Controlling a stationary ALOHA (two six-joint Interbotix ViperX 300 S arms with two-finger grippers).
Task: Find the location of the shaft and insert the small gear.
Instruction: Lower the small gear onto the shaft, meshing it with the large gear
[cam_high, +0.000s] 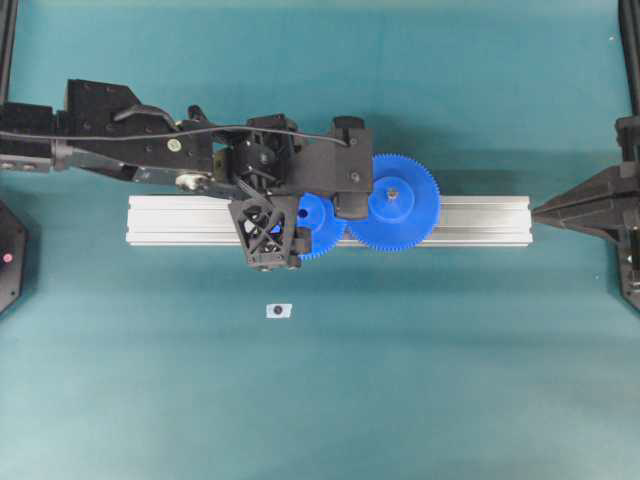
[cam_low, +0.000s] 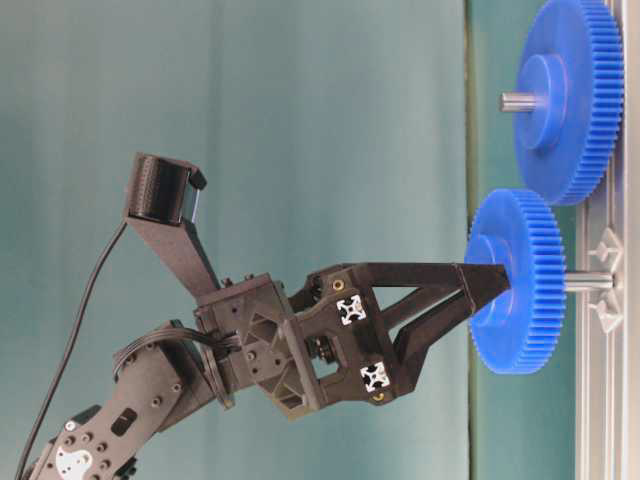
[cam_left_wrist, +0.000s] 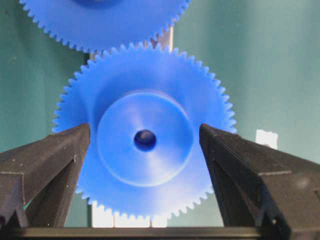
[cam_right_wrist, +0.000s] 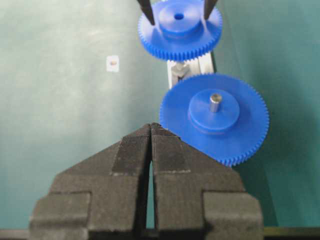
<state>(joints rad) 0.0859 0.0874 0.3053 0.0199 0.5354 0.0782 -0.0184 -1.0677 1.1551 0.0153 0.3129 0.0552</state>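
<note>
Small gear (cam_left_wrist: 145, 145) between left tool's (cam_left_wrist: 145, 150) fingers (cam_left_wrist: 50, 165)

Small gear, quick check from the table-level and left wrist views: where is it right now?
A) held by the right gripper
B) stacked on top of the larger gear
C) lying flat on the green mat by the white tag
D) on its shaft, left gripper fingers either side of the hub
D: the small gear sits on the shaft, with the left gripper fingers flanking its hub and gaps showing.

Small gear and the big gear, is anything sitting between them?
Nothing: in the left wrist view the small gear and the larger gear have their teeth almost meeting, only a sliver of rail behind.
</note>
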